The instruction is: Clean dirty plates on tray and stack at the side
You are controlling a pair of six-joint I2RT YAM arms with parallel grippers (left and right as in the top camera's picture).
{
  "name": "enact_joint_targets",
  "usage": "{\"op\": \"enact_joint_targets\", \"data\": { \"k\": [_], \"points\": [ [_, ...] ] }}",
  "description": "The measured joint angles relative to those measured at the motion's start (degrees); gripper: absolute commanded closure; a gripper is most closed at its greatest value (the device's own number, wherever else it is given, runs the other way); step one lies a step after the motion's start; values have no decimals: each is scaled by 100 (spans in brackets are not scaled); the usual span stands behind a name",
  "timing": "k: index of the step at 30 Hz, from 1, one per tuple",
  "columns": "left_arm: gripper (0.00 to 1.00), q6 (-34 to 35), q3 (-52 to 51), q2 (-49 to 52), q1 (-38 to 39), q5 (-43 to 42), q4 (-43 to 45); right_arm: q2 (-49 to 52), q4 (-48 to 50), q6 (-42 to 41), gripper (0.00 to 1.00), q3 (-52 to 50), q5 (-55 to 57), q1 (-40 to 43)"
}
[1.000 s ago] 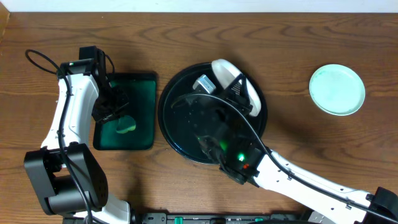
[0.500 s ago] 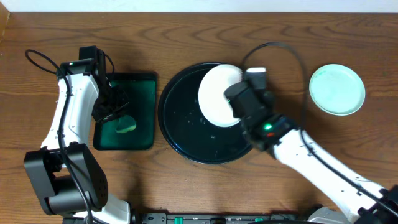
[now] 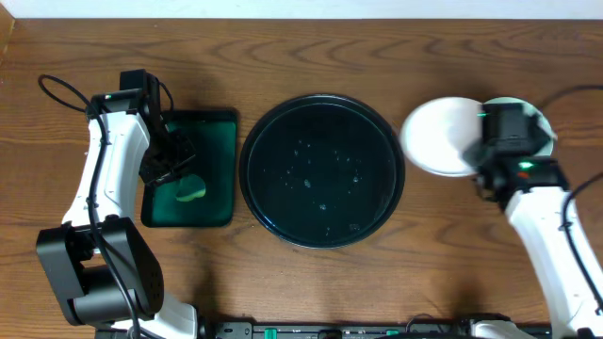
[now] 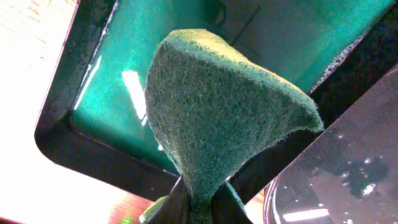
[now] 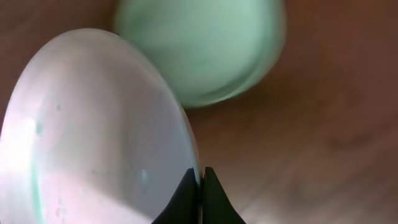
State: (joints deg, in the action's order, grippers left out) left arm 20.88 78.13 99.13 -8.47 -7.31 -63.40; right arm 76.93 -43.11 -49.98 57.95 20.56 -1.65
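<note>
Right claw (image 5: 200, 184): we log it clenched on the rim of the white plate (image 5: 93, 137), both fingers pinched thin at the edge.

White plate: we note it tilted and lifted off the wood, with a few faint teal specks on its face. From overhead it sits right of the round black tray (image 3: 283, 193) and apart from it.

Mint-green plate (image 5: 199, 43): flat on the table (image 3: 452, 254) at the right side, partly hidden under the white plate and the wrist. We cannot tell if more than one lies there.

Round black tray: centre of the table, its glossy floor beaded with droplets.

Left claw (image 4: 199, 208): we log it grasping a green sponge (image 4: 217, 112) over the rectangular green tray (image 4: 118, 81), which lies just left of the black tray.
</note>
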Motion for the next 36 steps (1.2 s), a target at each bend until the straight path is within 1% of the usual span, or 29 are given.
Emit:
{"op": "enact_joint_targets", "data": {
  "k": [5, 10, 14, 20, 21, 23, 24, 25, 26, 27, 30, 33, 34, 36],
  "points": [
    [93, 0, 0, 0, 0, -2, 22, 254, -127, -133, 98, 0, 85, 1095],
    [93, 0, 0, 0, 0, -2, 22, 776, 70, -229, 99, 0, 92, 1801],
    [92, 0, 0, 0, 0, -2, 22, 1349, 343, -245, 98, 0, 90, 2127],
    [93, 0, 0, 0, 0, -2, 17, 2006, 1054, -225, 98, 0, -33, 2286],
    [93, 0, 0, 0, 0, -2, 17, 2076, 1198, -203, 94, 2, -92, 2286],
    [93, 0, 0, 0, 0, -2, 17, 2188, 1486, -142, 82, 4, -284, 2286],
    [93, 0, 0, 0, 0, -2, 17, 2216, 1628, -59, 73, -7, -409, 2286],
    [93, 0, 0, 0, 0, -2, 15, 2247, 1843, -17, 60, -4, -551, 2286],
    [93, 0, 0, 0, 0, -2, 15, 2253, 1917, 28, 51, -4, -625, 2286],
    [93, 0, 0, 0, 0, -2, 15, 2256, 2017, 90, 45, -4, -782, 2284],
    [93, 0, 0, 0, 0, -2, 15, 2258, 2142, 216, 44, -4, -1091, 2286],
    [93, 0, 0, 0, 0, -2, 15, 2258, 2345, 407, 45, -4, -1355, 2286],
    [93, 0, 0, 0, 0, -2, 15, 2258, 2430, 525, 43, -4, -1445, 2286],
    [93, 0, 0, 0, 0, -2, 15, 2258, 2476, 697, 32, 7, -1585, 2286]
  ]
}}
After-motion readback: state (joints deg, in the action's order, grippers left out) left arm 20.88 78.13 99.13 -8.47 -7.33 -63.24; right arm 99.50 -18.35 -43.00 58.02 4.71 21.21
